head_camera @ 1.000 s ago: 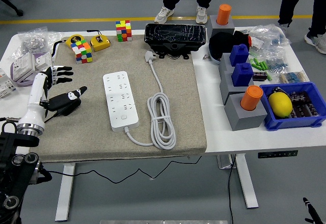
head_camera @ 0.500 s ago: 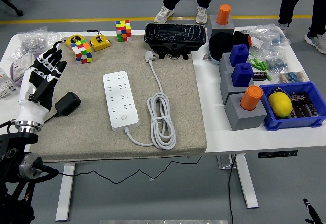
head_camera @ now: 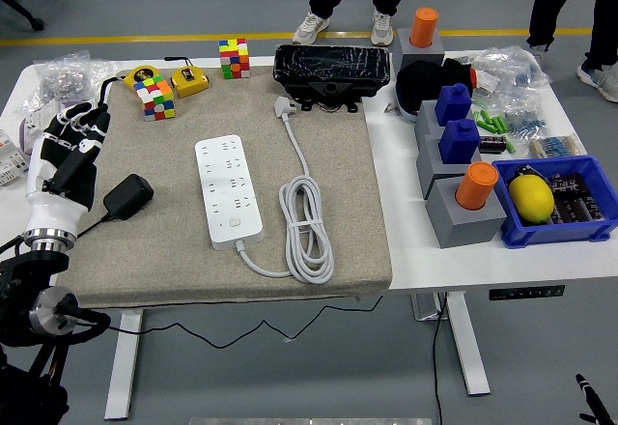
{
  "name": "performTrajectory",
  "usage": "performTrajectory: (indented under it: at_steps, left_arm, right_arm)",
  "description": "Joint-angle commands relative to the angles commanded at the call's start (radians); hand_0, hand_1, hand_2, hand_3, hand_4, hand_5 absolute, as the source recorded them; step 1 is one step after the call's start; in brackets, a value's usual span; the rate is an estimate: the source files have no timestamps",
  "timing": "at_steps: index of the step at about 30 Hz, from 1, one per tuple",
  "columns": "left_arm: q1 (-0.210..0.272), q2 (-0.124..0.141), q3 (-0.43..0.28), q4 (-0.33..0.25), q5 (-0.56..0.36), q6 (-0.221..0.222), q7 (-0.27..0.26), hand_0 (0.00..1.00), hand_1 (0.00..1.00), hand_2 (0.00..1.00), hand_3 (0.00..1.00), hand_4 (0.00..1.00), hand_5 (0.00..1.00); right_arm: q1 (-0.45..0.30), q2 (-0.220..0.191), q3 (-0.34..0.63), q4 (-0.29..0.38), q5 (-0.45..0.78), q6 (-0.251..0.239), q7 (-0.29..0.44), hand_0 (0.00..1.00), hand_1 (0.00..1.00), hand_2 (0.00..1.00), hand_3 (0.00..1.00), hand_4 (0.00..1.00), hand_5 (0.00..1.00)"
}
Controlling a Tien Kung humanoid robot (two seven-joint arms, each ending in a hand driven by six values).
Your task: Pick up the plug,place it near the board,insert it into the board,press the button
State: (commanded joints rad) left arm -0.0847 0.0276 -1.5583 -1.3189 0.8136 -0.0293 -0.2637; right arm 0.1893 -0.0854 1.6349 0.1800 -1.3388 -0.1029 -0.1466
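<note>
A black plug adapter (head_camera: 128,196) lies on the beige mat (head_camera: 348,184) at its left side, and its black cable runs off the left edge. To its right lies the white power strip board (head_camera: 229,188), whose white cord (head_camera: 307,217) is coiled beside it. My left hand (head_camera: 75,127) is raised just left of and above the plug. Its fingers are half closed and point away from me, holding nothing and clear of the plug. My right arm is out of view but for the fingertips at the bottom right corner.
Two colour cubes (head_camera: 157,97) (head_camera: 233,58) and two yellow tape measures (head_camera: 189,83) sit at the mat's far left. A black box (head_camera: 333,70) stands at the far middle. To the right are grey blocks with blue and orange pegs (head_camera: 465,198) and a blue bin (head_camera: 555,214). People's legs are at the far side.
A second ago my left hand was open above the black plug. It lifted with fingers closing a little, then drifted left. The plug still lies free on the mat.
</note>
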Motion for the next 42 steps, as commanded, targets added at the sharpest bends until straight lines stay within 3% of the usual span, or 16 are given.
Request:
performTrajectory:
  at_steps: [11,13,18,22,26,30,36,37,42]
  left_arm:
    - [-0.007,-0.004,0.005,0.005,-0.038,-0.015,0.003,0.957,0.774,0.494,0.432,0.756,0.002]
    - [-0.005,-0.005,0.011,0.004,-0.079,-0.043,-0.001,0.96,0.772,0.491,0.427,0.754,0.002]
    - [-0.002,-0.007,0.037,-0.015,-0.284,-0.184,-0.001,0.96,0.772,0.491,0.427,0.754,0.002]
    - [-0.011,-0.006,0.043,-0.027,-0.445,-0.222,0.003,0.955,0.75,0.477,0.429,0.753,0.002]
    - [-0.017,-0.01,0.052,-0.031,-0.526,-0.247,0.005,0.946,0.729,0.463,0.426,0.748,0.002]
    - [-0.019,-0.016,0.061,-0.037,-0.598,-0.261,0.005,0.946,0.729,0.463,0.426,0.748,0.002]
    - [-0.02,-0.022,0.053,-0.032,-0.637,-0.261,0.006,0.927,0.708,0.455,0.416,0.734,0.002]
    - [-0.02,-0.023,0.051,-0.031,-0.644,-0.248,0.007,0.858,0.65,0.416,0.415,0.72,0.002]
    - [-0.018,-0.02,0.051,-0.027,-0.658,-0.189,0.008,0.858,0.65,0.416,0.415,0.72,0.002]
  right_arm:
    - [0.001,-0.002,-0.001,0.0,0.002,-0.002,0.0,0.998,0.862,0.777,0.84,0.998,0.998]
    - [-0.001,-0.001,0.003,0.0,-0.002,-0.002,-0.001,0.998,0.863,0.777,0.841,0.998,0.998]
    - [-0.005,-0.001,0.009,0.0,-0.009,-0.002,-0.003,0.998,0.863,0.777,0.841,0.998,0.998]
    - [-0.003,-0.001,0.008,0.0,-0.006,-0.001,-0.001,0.998,0.863,0.777,0.84,0.998,0.998]
    - [-0.002,0.001,0.006,0.0,-0.003,-0.002,0.001,0.998,0.863,0.777,0.841,0.998,0.998]
    - [-0.002,0.002,0.007,0.0,-0.004,-0.002,0.001,0.998,0.863,0.777,0.841,0.998,0.998]
    - [-0.004,-0.001,0.005,0.0,-0.005,-0.001,-0.002,0.998,0.863,0.777,0.841,0.998,0.998]
    - [-0.004,-0.001,0.005,0.0,-0.005,-0.001,-0.002,0.998,0.863,0.777,0.84,0.998,0.998]
    - [-0.003,-0.003,0.003,0.0,-0.002,-0.001,-0.002,0.998,0.863,0.777,0.84,0.998,0.998]
